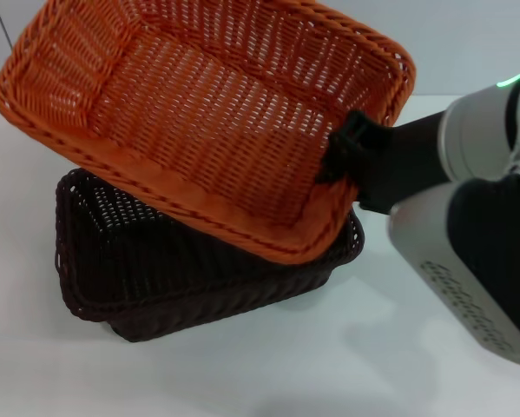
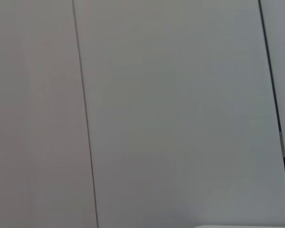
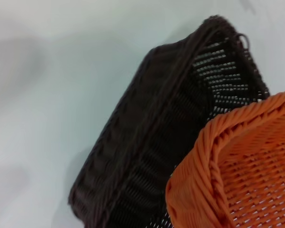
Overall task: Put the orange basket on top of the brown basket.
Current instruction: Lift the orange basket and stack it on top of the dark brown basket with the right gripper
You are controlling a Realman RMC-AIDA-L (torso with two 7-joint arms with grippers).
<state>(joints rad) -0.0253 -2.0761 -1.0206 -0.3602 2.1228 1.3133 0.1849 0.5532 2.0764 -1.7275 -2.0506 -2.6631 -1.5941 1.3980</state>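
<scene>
Orange basket (image 1: 199, 113) tilted above brown basket (image 1: 138, 269) on white table (image 1: 286, 365), right gripper (image 1: 346, 152) pinching its right rim, left gripper out of view

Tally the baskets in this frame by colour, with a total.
Orange basket: 1, held tilted above the brown one by the right gripper at its rim
Brown basket: 1, on the white table
Total: 2 baskets

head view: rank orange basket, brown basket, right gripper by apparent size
1. orange basket, though raised nearer the camera, so inflated
2. brown basket, partly covered by the orange one
3. right gripper, clamped on the orange rim
</scene>
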